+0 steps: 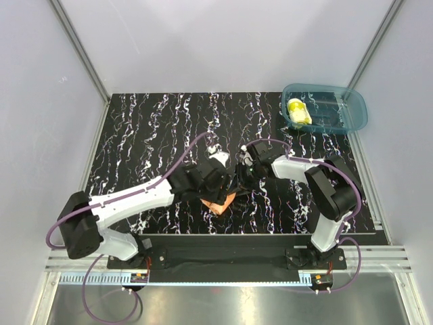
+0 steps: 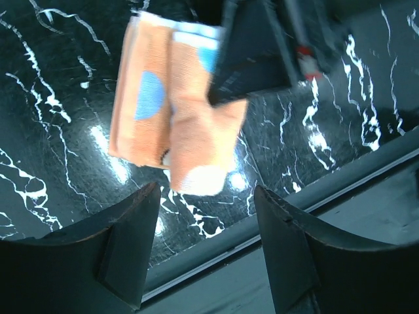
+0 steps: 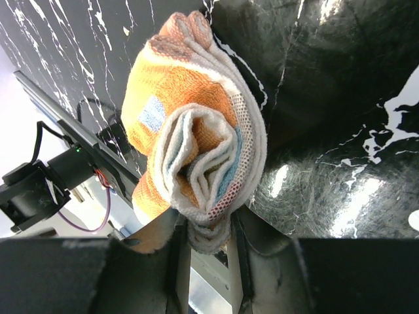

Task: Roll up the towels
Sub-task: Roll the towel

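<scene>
The right gripper (image 3: 208,243) pinches the rolled orange towel (image 3: 190,131) at the near edge of the table (image 1: 149,135). The left gripper (image 2: 206,191) hangs open above it (holding nothing). The yellow towel (image 1: 298,112) lies in the bin (image 1: 355,116) at the far right corner.

Bright even light, white glare on glossy table (image 2: 59,196), close fingers (image 2: 124,255) softly blurred

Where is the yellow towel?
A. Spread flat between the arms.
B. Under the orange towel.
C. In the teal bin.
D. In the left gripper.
C: the yellow towel lies inside the teal bin, far right; the right gripper pinches only the orange towel.
</scene>
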Controlling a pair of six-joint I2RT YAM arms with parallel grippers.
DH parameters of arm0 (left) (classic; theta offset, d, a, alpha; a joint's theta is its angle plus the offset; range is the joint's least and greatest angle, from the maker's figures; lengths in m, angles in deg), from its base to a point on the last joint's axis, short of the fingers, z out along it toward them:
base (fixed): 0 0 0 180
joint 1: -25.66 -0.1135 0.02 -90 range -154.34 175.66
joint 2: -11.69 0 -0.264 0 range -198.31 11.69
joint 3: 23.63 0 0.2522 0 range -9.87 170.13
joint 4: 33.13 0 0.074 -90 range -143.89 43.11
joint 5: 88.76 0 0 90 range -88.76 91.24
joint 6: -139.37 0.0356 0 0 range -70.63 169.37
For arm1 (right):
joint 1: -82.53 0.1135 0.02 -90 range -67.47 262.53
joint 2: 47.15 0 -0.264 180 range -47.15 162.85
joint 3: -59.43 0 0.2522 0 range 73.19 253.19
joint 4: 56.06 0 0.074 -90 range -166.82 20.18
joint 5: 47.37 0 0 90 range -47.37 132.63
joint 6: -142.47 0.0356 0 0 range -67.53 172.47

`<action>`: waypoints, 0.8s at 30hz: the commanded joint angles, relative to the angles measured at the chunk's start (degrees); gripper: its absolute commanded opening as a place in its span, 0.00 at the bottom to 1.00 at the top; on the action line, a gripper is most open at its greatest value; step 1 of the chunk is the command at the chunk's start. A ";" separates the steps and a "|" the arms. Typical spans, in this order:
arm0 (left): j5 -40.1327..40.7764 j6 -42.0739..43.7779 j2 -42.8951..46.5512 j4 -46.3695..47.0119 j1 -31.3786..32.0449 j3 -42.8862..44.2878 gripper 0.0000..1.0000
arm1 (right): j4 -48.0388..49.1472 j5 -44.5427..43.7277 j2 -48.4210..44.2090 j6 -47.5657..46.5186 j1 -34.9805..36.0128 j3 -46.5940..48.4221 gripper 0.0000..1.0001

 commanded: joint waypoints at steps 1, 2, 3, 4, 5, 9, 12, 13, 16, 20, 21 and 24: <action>9.26 2.52 -1.52 -0.37 4.39 3.11 0.64 | -2.94 -1.91 -1.51 -1.27 0.95 3.02 0.20; 9.70 2.61 -2.22 -0.29 5.18 3.46 0.64 | -3.38 -1.92 -1.42 -1.45 1.03 3.29 0.20; 9.62 2.78 -4.06 0.24 6.23 3.99 0.64 | -3.64 -1.92 -1.25 -1.53 1.04 3.46 0.20; 9.53 2.70 -5.12 0.33 6.59 4.25 0.64 | -3.99 -1.92 -1.16 -1.62 1.21 3.90 0.20; 9.61 2.61 -6.17 0.42 6.94 4.61 0.64 | -4.17 -2.09 -1.07 -1.62 1.21 4.08 0.20; 9.79 2.43 -11.18 1.90 8.79 5.49 0.63 | -4.87 -2.18 -0.81 -1.97 1.47 4.69 0.20; 10.22 2.08 -13.55 2.44 8.88 5.31 0.64 | -5.40 -2.35 -0.81 -2.24 1.56 4.87 0.20; 10.49 2.08 -14.17 2.44 8.97 5.31 0.64 | -5.49 -2.35 -0.63 -2.24 1.56 4.87 0.19; 11.72 2.52 -16.55 2.97 8.97 4.61 0.64 | -5.75 -2.35 -0.63 -2.59 1.56 5.05 0.19; 13.48 3.05 -19.27 3.14 8.97 4.35 0.64 | -6.10 -2.27 -0.19 -2.77 1.56 5.31 0.19; 13.83 3.31 -20.06 3.49 8.97 4.00 0.64 | -6.19 -2.27 -0.02 -2.94 1.65 5.40 0.19; 14.62 3.57 -21.47 4.19 8.88 3.38 0.64 | -6.46 -2.09 0.60 -3.03 1.65 5.84 0.19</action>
